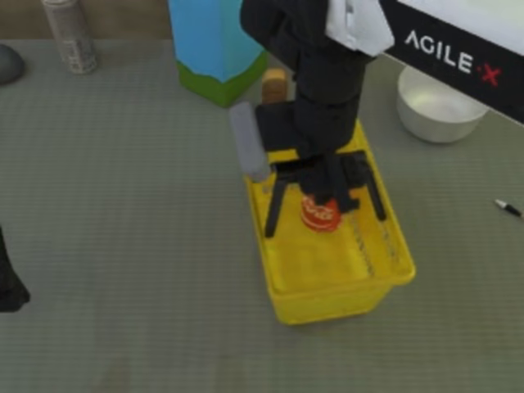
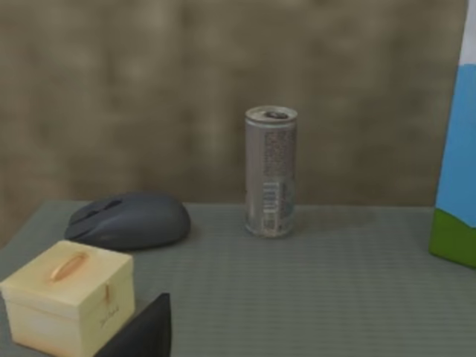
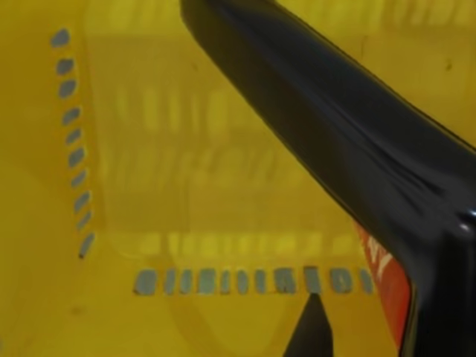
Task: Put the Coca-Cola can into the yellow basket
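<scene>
The yellow basket (image 1: 327, 304) stands right of the table's middle. The red Coca-Cola can (image 1: 319, 214) is inside it, between the two sides of its black handle. My right gripper (image 1: 327, 190) hangs directly above the can, reaching down into the basket. In the right wrist view the basket's slotted yellow wall (image 3: 186, 186) fills the picture. One dark fingertip (image 3: 309, 331) shows there, and the can (image 3: 388, 286) stands off to one side of it, partly behind a black handle (image 3: 335, 141). The fingers are apart and not closed round the can. My left gripper (image 1: 10, 286) is parked at the table's left edge, open.
A grey patterned can (image 1: 70, 33) and a dark mouse (image 1: 6, 61) stand at the back left. A blue-and-green carton (image 1: 214, 49) and a tan box (image 1: 274, 82) stand behind the basket. A white bowl (image 1: 438, 102) and a pen (image 1: 508, 208) are at the right.
</scene>
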